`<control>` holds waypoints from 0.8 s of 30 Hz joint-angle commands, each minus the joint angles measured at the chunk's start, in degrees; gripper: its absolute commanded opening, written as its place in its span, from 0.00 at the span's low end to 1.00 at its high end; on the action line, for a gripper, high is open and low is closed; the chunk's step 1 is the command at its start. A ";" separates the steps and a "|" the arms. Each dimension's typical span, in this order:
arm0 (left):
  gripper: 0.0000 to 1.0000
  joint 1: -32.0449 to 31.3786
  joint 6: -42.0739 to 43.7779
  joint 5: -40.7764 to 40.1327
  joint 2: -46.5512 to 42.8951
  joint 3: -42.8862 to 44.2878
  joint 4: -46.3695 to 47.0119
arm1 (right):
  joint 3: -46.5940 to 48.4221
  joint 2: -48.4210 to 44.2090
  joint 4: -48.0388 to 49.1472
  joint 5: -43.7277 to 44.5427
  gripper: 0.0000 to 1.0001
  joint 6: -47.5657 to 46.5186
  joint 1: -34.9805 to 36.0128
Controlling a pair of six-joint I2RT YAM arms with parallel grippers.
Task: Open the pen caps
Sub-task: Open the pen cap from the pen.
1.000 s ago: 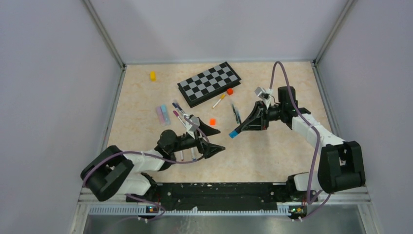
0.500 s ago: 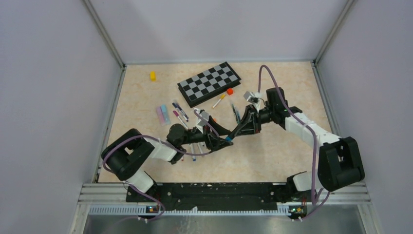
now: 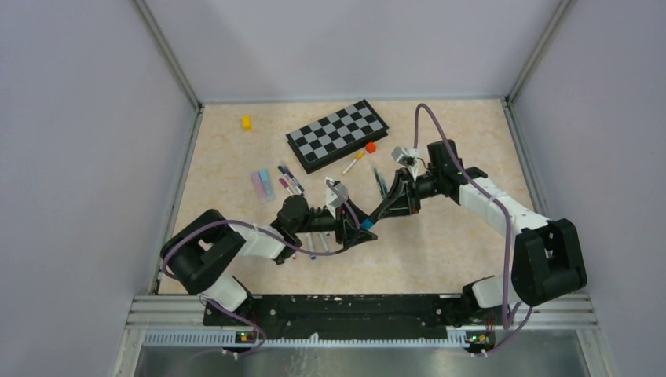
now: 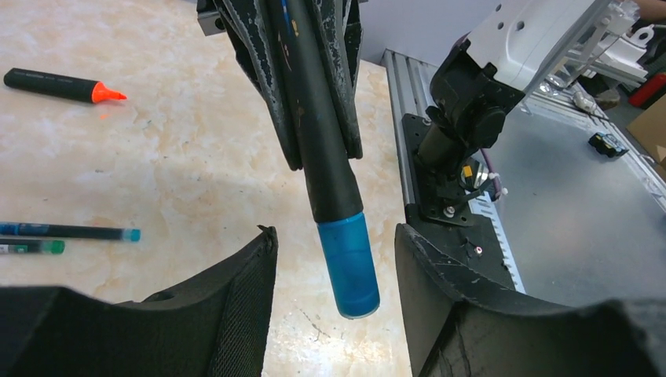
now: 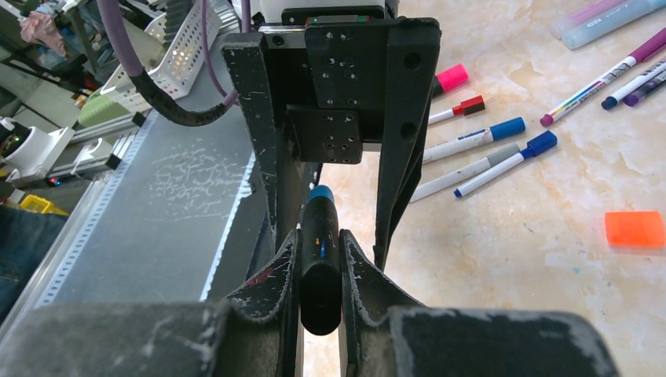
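Two-arm handoff, mid-air, above the worktop (image 3: 440, 251) a little toward 6 o'clock from its centre in the top view.

- Right pincer (image 5: 320, 245): clenched on the barrel of a black highlighter (image 4: 314, 118). The grip is on the barrel, well back from the end, so the blue cap (image 4: 348, 263) juts out free. I judge this is deliberate, to give the other arm something to pull on.
- In the left wrist view the highlighter enters from 12 o'clock, with the cap end pointing to 6 o'clock.
- Left pincer (image 4: 335, 236): released, grasping nothing. Its fingers (image 4: 243, 298) stand at 9 and 3 o'clock of the cap, with a gap showing on both sides. The cap is roughly centred between them, a touch nearer the 3 o'clock finger.
- The two pincers face each other along the pen's axis, which suits a straight pull once the left one bites.
- The cap is seated on the barrel, so this step is not yet done.
- Risk: the cap is short and smooth, so a shallow bite may slip.

Elsewhere on the worktop:
- Capped markers (image 5: 471, 141) lie at about 10 o'clock of the handoff in the top view.
- The chessboard (image 3: 336, 135) is at 12 o'clock.
- An orange block (image 5: 634, 228) lies apart from the pens.
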 commanded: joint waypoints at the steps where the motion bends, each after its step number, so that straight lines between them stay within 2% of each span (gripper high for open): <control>1: 0.59 -0.39 3.21 -0.61 -2.55 1.83 -2.06 | 2.33 -0.27 0.42 -0.55 0.00 -1.60 0.77; 10: 0.56 -1.84 2.63 -1.06 -1.30 3.17 -2.24 | 2.28 0.79 0.54 1.78 0.00 -1.71 1.91; 17: 0.43 -2.16 2.44 -0.45 -0.52 4.10 -3.46 | 3.14 1.16 -1.82 3.09 0.00 -3.84 2.05; 24: 0.44 -2.18 3.97 -1.68 -1.10 4.08 -6.58 | 4.63 0.58 -5.82 3.31 0.00 -7.74 2.11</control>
